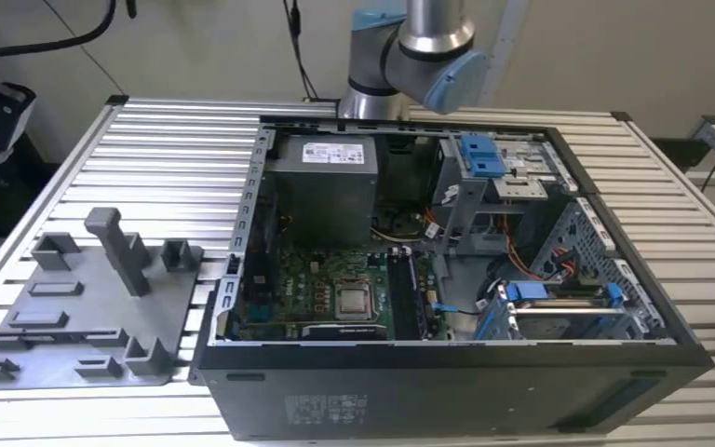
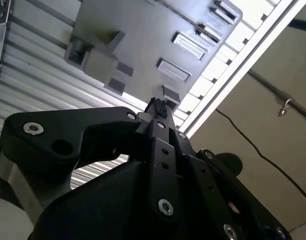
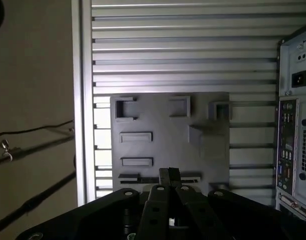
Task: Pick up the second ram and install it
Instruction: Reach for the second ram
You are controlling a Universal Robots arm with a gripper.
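The gripper (image 3: 169, 176), jaws seemingly pressed together on nothing, hangs over the grey tray (image 3: 168, 145), with the open case (image 3: 293, 125) just beside on the slatted table (image 3: 183, 30).

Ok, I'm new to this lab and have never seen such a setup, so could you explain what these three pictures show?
The machine is one robot arm with a black gripper at its end. The exterior view comes from a camera off the arm. It sees a slatted metal table, an open computer case with a green motherboard inside, and a grey plastic tray with upright posts at that view's left. Both wrist views come from cameras riding on the arm, looking past the gripper at that tray. The gripper hangs over the tray. Its jaws look closed, and I cannot make out anything held in them.
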